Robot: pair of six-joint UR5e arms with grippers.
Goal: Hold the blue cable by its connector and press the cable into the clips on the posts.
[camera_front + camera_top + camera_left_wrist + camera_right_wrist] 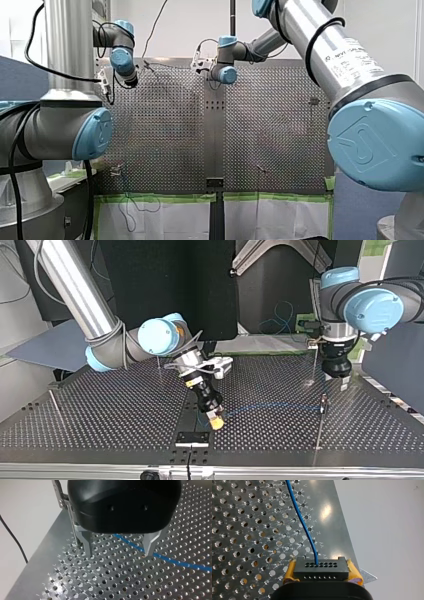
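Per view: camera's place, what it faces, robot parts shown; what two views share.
Front: behind my left arm and my right arm, facing the table.
Top: across the table, facing both arms.
Left wrist: over the table; my left pincer open.
Right wrist: my right pincer gripping the connector.
Shared: blue cable, both wrist views.

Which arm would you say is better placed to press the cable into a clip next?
Probably left: my left gripper is open over the cable beside a post, while my right gripper is shut on the connector.

Your thin blue cable (270, 406) runs over the perforated metal table (100, 415), from black plastic connector (320, 568) to slim metal post (319, 430).
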